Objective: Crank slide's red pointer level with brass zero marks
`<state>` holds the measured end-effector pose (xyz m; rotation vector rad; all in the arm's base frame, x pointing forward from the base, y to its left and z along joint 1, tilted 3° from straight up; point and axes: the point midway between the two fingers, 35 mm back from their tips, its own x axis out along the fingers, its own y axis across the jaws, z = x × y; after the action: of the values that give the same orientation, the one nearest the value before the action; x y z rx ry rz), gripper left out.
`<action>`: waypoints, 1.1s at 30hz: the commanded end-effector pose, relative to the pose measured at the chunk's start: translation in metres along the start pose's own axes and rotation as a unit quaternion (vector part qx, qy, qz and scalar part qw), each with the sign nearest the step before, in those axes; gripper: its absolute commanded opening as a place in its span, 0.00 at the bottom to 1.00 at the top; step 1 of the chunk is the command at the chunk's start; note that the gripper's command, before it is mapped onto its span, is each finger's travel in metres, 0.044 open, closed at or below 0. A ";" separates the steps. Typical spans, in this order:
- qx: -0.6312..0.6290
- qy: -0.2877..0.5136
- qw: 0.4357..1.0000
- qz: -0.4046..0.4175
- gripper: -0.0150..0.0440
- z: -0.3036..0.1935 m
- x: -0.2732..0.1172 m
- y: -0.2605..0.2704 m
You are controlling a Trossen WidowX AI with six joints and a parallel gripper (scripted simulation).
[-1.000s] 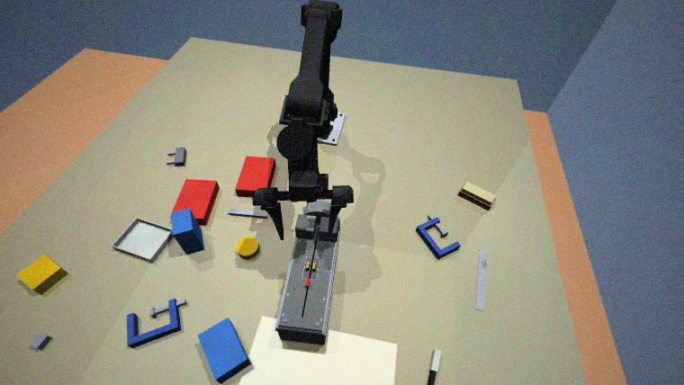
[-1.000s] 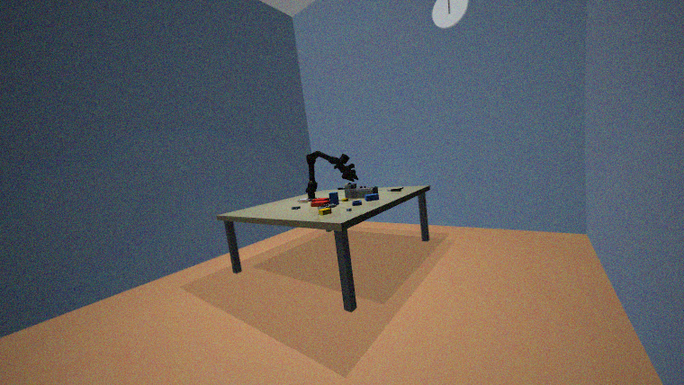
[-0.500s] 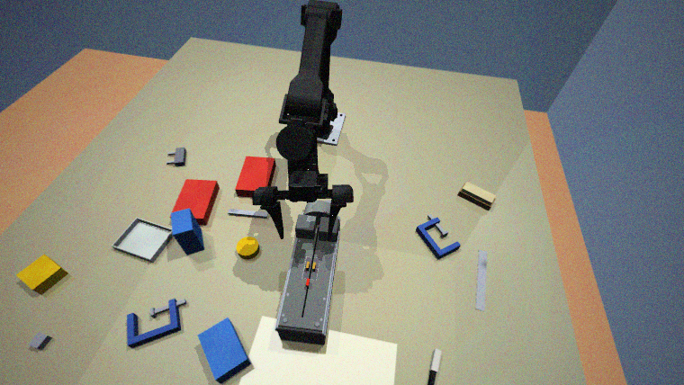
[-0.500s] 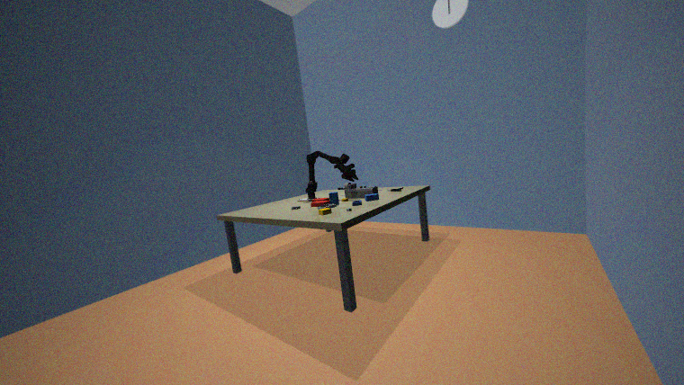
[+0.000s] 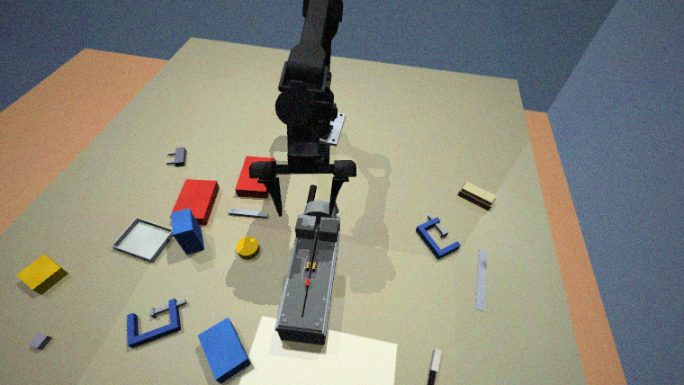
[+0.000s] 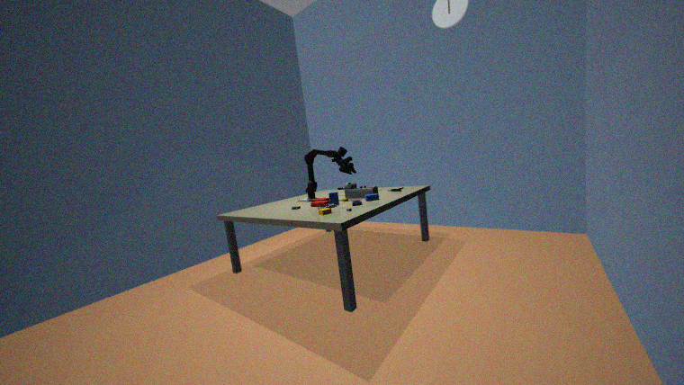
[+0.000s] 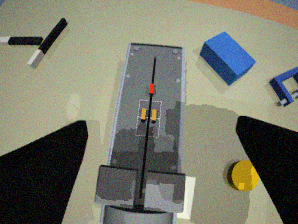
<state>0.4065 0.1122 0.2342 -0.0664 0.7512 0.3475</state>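
The grey machine (image 5: 292, 306) (image 6: 361, 192) (image 7: 172, 65) stands on the table with a long slot in its top. The red pointer (image 5: 307, 282) (image 7: 151, 88) is in the slot, on the side of the marks away from the crank end, not level with them. The two brass marks (image 5: 308, 265) (image 7: 143, 114) flank the slot. The black crank handle (image 5: 311, 192) sticks up behind the rounded housing in the top view; it is out of the wrist view. My gripper (image 5: 306, 214) (image 6: 353, 171) (image 7: 164, 125) is open and empty, above the machine's crank end, its fingers wide apart.
Left of the machine are a yellow disc (image 5: 247, 246) (image 7: 244, 175), a blue upright block (image 5: 187, 231), two red blocks (image 5: 196, 200) (image 5: 250, 183) and a blue block (image 5: 223, 350) (image 7: 228, 57). A blue clamp (image 5: 441, 252) lies to the right.
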 end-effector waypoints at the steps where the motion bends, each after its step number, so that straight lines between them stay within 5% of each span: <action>1: 0.008 0.000 1.000 -0.010 1.00 -0.012 -0.018 0.001; 20: 0.042 -0.004 0.998 -0.055 1.00 -0.090 -0.081 0.004; 33: 0.042 -0.004 0.998 -0.056 1.00 -0.113 -0.054 0.003</action>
<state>0.2950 0.0798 0.1994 -0.0296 0.7486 0.2164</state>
